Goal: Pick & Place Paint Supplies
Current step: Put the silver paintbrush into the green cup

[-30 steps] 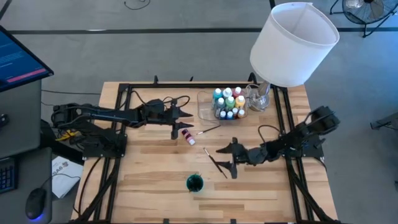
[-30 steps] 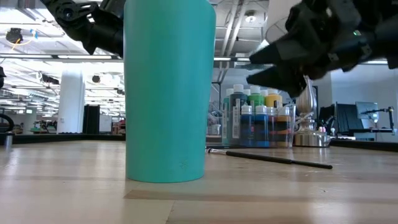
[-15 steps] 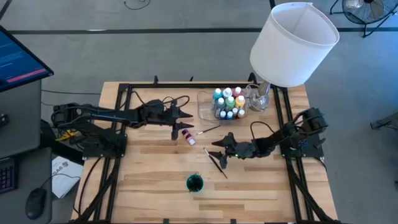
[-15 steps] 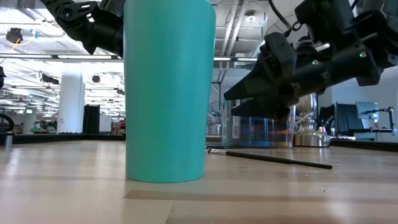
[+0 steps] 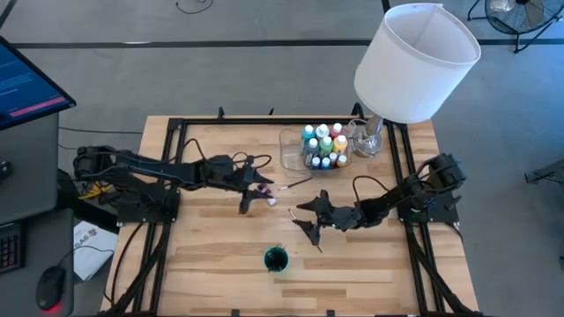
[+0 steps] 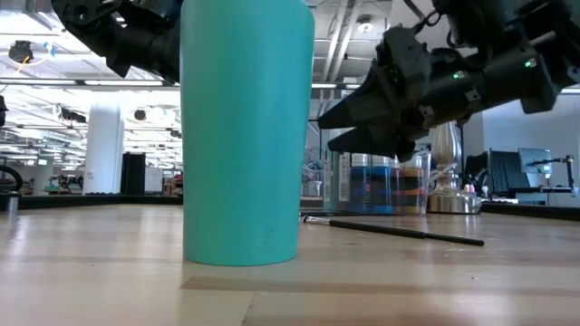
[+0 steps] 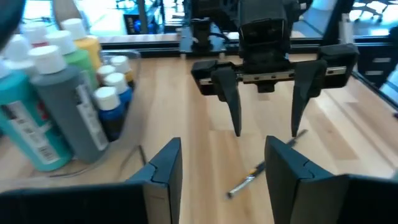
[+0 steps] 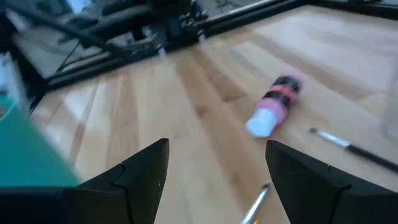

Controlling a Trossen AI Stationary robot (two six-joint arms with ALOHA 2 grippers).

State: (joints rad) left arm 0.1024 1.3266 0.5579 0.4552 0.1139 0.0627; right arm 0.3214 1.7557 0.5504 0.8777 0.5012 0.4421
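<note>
High view: right gripper (image 5: 307, 222) (jaws apart, empty) hovers over brush (image 5: 308, 233).

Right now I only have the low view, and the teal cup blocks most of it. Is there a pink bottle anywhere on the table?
Observer: Yes. The pink bottle lies on its side on the bare wood, outside the clear tray.
Operator: Which arm is the dark one at the right of my picture?
Observer: The right one. The right gripper hangs just above a brush, fingers open and empty.
Operator: And the left arm?
Observer: From above, the left gripper is right by the pink bottle, open, holding nothing.
</note>
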